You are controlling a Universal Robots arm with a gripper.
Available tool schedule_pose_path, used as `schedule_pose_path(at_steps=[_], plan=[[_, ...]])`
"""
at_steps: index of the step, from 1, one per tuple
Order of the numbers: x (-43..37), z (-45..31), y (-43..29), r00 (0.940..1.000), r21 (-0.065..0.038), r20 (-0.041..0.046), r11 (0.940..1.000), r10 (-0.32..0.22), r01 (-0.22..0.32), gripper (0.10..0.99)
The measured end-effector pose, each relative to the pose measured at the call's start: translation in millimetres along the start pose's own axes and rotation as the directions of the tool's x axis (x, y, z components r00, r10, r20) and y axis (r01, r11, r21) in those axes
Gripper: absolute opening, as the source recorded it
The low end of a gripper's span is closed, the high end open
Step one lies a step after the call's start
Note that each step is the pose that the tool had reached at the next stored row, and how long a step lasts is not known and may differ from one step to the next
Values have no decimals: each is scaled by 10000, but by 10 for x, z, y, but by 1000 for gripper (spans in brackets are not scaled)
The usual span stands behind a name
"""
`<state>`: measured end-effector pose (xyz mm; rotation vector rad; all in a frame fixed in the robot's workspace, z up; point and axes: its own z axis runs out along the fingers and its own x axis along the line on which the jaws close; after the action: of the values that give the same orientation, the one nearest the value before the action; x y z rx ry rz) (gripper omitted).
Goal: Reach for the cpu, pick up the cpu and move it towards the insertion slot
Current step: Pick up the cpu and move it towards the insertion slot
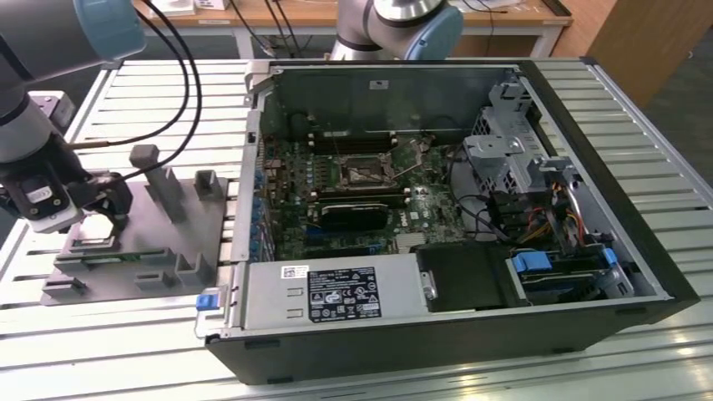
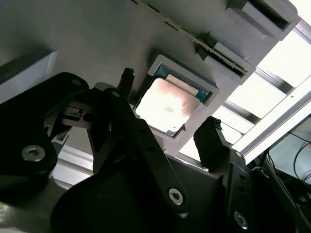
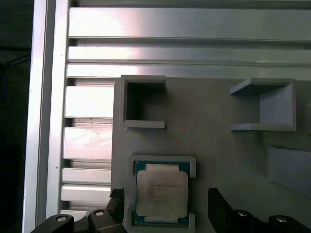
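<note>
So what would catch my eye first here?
The big open computer case sits mid-frame in the exterior view, its circuit board bare. At that view's left the gripper hangs open over a grey tray, where the first wrist view shows the cpu lying in a recess, not yet gripped.

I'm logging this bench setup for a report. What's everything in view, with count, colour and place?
table: one, silver, slatted, under everything
tray: one, grey, upright posts, on the table at the exterior view's left
cpu: one, silvery-grey, lying in a tray recess
case: one, black, open, on the table beside the tray
board: one, green, inside the case
insertion slot: one, metal frame with dark centre, on the board
card: one, black, long, beside the slot
power supply: one, silver, labelled, at the case's near edge
arm: one, grey with blue cap, over the tray
gripper: one, black, open, straddling the cpu
</note>
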<state>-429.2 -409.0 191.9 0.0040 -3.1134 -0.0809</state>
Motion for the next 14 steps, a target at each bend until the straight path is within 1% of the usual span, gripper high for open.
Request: schedule_pose_path(at_steps=[9, 13, 14], plan=[[13, 70, 21, 9997, -3, 9, 9997, 227, -227, 776], [13, 96, 22, 9997, 36, 11, 9997, 236, -236, 761], [13, 102, 23, 9997, 46, 12, 9997, 236, -236, 694]])
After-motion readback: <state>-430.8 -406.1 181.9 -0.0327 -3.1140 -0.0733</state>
